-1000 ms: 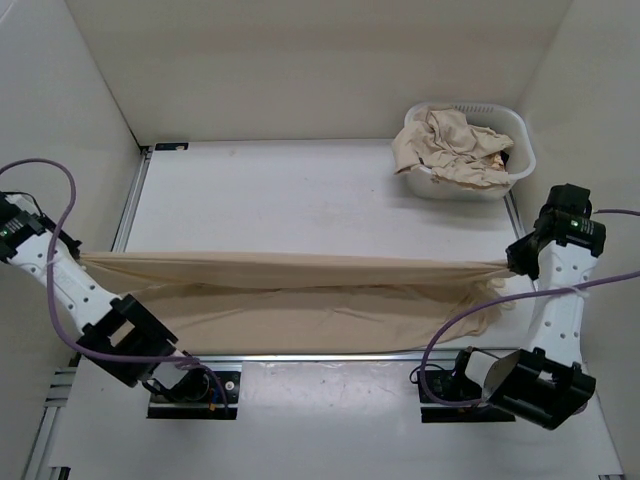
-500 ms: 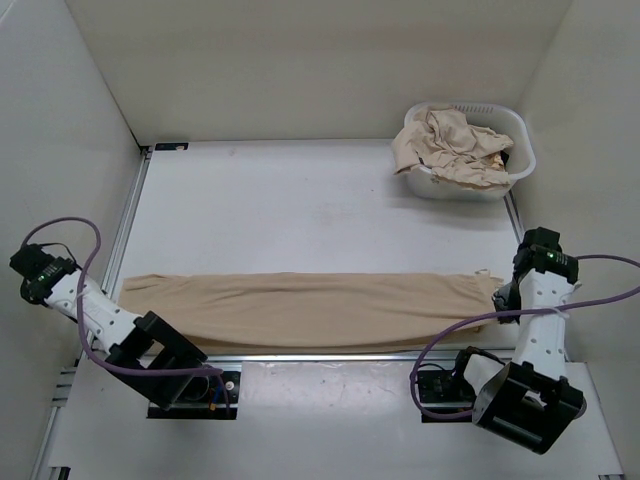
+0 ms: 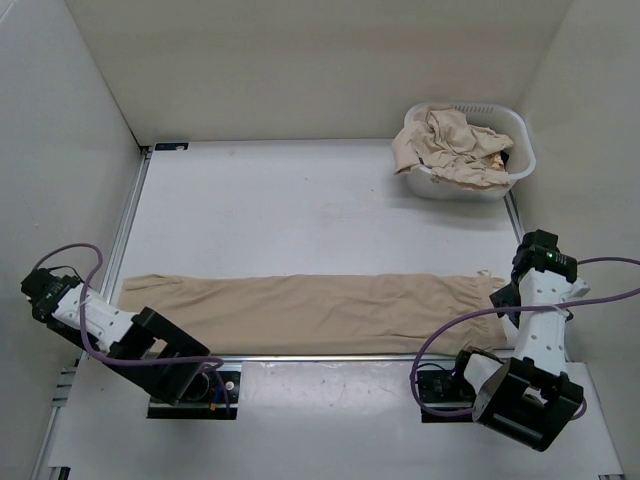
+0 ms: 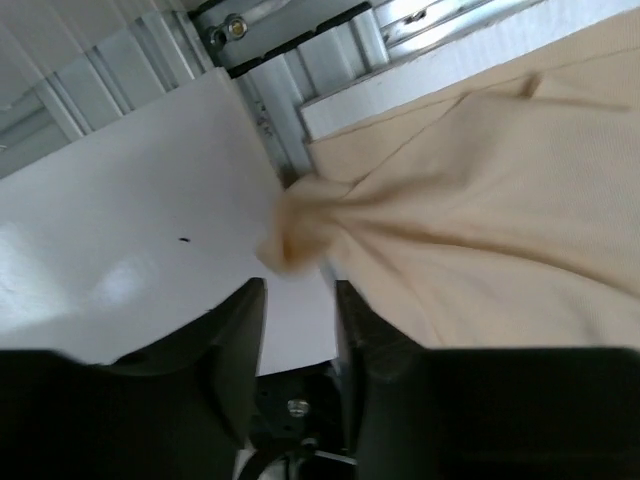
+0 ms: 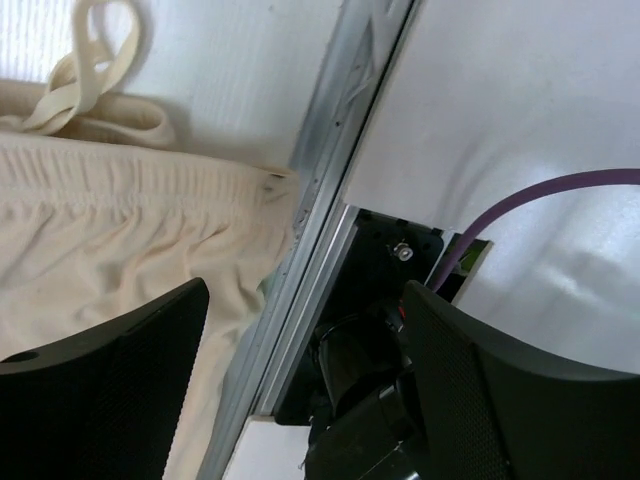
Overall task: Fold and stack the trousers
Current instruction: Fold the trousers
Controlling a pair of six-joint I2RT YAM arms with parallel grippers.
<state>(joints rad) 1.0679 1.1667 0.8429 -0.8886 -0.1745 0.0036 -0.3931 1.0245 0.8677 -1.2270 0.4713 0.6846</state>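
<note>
One pair of tan trousers (image 3: 300,312) lies flat in a long strip along the table's front edge. In the left wrist view its bunched leg end (image 4: 292,235) sits just past the fingertips of my left gripper (image 4: 300,292). That gripper's jaws stand a little apart, with only white table between them. My right gripper (image 3: 508,293) is at the waist end, wide open and empty. The right wrist view shows the elastic waistband (image 5: 110,180) and drawstring (image 5: 85,60) beside its left finger (image 5: 140,350). More tan trousers (image 3: 450,150) are heaped in the white basket (image 3: 455,190).
The basket stands at the table's back right corner. Metal rails (image 3: 130,215) run along the table's left, right and front edges. High white walls close in on both sides. A purple cable (image 3: 450,330) loops across the right end of the trousers.
Both grippers have opened and let go of the trousers. The pair was stretched taut between them above the table; it now lies flat. Both arms have come down.
</note>
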